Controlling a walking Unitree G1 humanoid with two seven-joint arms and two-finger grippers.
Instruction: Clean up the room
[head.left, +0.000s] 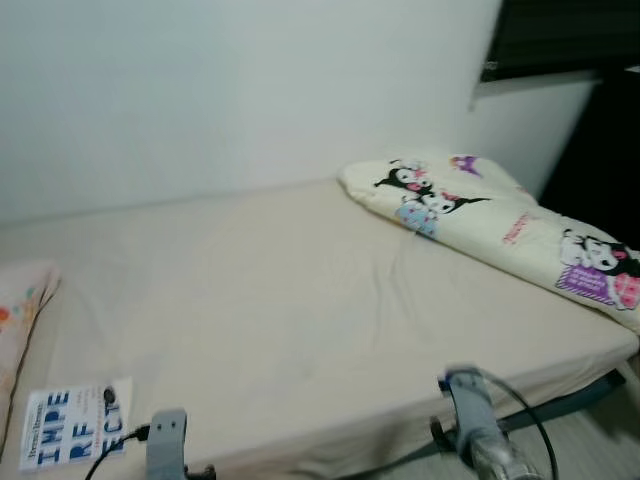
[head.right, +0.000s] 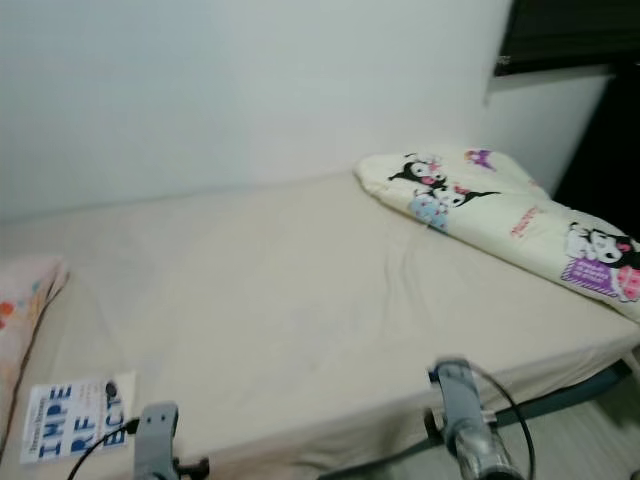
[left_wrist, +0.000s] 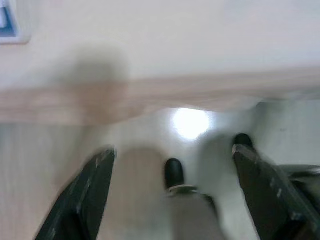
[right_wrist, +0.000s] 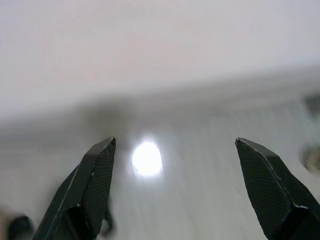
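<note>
A folded cartoon-print blanket (head.left: 500, 225) lies lengthwise along the bed's (head.left: 280, 300) right side, while both the left gripper (left_wrist: 172, 155) and right gripper (right_wrist: 175, 150) hang with fingers wide.

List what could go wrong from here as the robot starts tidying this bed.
1. The book lies at the mattress corner nearest the left arm; a careless reach may push it off the edge.
2. Both the left gripper and right gripper hang open past the mattress edge, so lowering them could snag the sheet.
3. The folded cartoon blanket sits close to the far corner and may slide off if tugged.
</note>
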